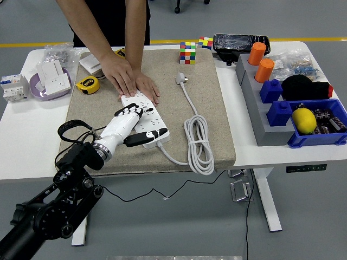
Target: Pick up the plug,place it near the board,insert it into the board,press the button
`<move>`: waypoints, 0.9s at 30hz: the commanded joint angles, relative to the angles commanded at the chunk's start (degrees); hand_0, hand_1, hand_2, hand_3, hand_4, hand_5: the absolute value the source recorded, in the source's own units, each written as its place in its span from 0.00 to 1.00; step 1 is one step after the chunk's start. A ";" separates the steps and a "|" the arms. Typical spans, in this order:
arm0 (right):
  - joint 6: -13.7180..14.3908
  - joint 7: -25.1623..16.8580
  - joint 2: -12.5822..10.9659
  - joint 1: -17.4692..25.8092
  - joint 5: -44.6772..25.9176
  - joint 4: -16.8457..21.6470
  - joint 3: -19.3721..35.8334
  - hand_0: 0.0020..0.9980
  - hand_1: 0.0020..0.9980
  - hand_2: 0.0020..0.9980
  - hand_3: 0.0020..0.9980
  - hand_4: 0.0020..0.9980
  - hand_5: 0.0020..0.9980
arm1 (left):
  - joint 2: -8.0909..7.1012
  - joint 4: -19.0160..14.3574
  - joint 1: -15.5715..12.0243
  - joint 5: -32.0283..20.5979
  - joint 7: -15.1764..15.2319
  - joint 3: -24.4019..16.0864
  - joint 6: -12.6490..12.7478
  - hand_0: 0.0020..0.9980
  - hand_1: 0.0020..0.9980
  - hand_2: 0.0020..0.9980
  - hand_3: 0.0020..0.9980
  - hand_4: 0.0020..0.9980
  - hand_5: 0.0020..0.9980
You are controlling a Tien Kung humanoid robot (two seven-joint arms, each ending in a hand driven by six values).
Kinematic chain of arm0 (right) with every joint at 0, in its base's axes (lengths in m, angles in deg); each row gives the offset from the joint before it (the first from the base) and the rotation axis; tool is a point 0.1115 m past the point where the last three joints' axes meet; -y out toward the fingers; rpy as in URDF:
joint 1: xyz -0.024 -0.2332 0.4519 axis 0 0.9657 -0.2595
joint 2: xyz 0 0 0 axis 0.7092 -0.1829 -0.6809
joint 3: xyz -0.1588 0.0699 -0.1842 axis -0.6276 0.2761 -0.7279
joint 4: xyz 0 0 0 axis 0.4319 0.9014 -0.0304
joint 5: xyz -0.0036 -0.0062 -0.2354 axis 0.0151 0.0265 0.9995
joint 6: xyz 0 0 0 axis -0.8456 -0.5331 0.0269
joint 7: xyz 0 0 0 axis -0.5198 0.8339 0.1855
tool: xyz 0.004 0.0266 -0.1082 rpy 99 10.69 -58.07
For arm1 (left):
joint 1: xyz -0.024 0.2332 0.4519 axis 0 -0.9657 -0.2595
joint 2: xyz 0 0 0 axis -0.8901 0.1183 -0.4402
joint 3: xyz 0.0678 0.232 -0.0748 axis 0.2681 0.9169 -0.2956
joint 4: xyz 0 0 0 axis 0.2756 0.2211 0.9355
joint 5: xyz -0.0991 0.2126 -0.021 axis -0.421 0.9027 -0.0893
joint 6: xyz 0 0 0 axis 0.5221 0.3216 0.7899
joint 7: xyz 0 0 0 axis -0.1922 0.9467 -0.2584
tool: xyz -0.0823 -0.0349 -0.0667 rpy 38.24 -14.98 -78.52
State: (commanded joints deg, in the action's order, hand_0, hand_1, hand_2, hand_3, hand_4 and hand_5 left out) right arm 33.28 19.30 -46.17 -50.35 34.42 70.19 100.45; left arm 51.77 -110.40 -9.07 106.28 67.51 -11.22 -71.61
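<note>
The white power strip (157, 125) lies on the tan mat (206, 130). Its own white plug (180, 79) and coiled cable (196, 142) lie to its right. My left hand (132, 122) rests on the middle of the strip, with the fingers (129, 112) open and holding nothing. The thumb (143, 136) reaches along the strip's near end. A person at the far side presses both hands (133, 82) flat on the strip's far end. My right arm is not in view.
A yellow tape measure (87, 84) and a purple bowl holding a white socket (51, 81) stand at the left. Two puzzle cubes (187, 52) are at the back. At the right are grey blocks with orange cylinders (260, 62) and a blue bin with a yellow lemon (304, 120).
</note>
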 joint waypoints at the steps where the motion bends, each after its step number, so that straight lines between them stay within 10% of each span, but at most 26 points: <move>1: -0.01 0.00 -0.01 -0.02 -0.01 0.00 -0.01 0.88 0.83 0.81 0.84 1.00 1.00 | 0.00 0.10 0.06 0.03 -0.02 0.09 -0.04 1.00 1.00 0.96 0.94 1.00 1.00; 18: 0.05 -0.01 0.07 -0.16 0.02 0.01 -0.06 0.88 0.83 0.81 0.83 1.00 1.00 | -0.07 -0.61 0.53 0.97 0.29 0.97 0.20 1.00 1.00 0.96 0.93 1.00 1.00; 27: 0.03 0.06 0.10 -0.03 0.02 -0.03 -0.08 0.88 0.83 0.81 0.83 1.00 1.00 | -1.08 -13.79 -1.79 0.53 0.86 -1.74 3.26 0.97 0.93 0.89 0.90 1.00 0.88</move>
State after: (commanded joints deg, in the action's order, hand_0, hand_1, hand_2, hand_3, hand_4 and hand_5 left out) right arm 33.30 19.35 -46.07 -50.38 34.44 70.16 100.37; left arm 50.69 -124.19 -10.86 106.81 68.37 -12.97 -68.34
